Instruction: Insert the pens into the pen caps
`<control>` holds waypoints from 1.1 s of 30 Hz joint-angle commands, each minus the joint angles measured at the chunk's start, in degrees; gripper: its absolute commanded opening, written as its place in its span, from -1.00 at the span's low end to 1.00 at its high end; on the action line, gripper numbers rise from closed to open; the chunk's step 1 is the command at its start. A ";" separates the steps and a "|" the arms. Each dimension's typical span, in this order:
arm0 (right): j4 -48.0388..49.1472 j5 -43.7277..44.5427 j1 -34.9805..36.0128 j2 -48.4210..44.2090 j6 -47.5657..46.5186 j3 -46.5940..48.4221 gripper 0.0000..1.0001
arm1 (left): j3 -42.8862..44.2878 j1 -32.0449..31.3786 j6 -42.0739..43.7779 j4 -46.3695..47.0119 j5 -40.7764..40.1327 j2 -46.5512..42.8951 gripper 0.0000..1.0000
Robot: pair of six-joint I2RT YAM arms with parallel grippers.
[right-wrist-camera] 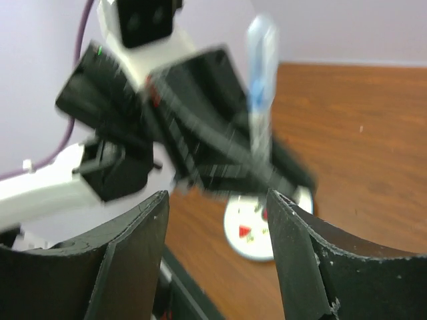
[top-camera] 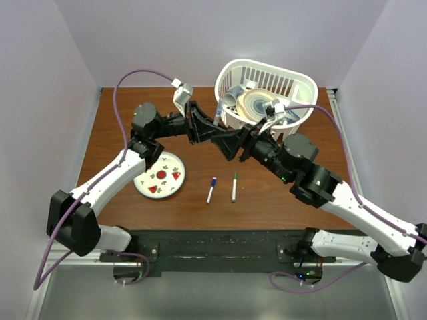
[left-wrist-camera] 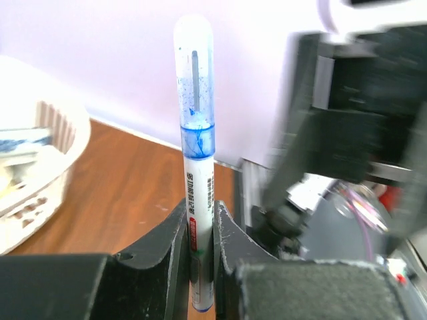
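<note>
One pen (left-wrist-camera: 198, 187) stands upright between the fingers of the left gripper (left-wrist-camera: 200, 215), which is closed tight on the lower barrel. The barrel is white with small print. Above it is a blue band, and then a translucent top piece with blue stains inside. In the top view this pen is in the air, beyond the plate (top-camera: 139, 183) and to its right, close to the white basket (top-camera: 293, 81).

The right gripper (right-wrist-camera: 217, 195) is just beside the left one and faces it. Its jaws are wide apart and nothing is between them.

Two more pens lie on the brown table (top-camera: 120, 127), right of the plate. The pen with a blue end (top-camera: 211, 190) is nearer to the plate. The pen with a green end (top-camera: 234, 187) lies just beside it, not touching.
</note>
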 commanded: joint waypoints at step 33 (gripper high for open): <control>-18.15 1.86 1.42 -7.33 -0.66 -4.37 0.78 | -23.48 -8.44 0.16 -32.40 -46.89 9.72 -0.76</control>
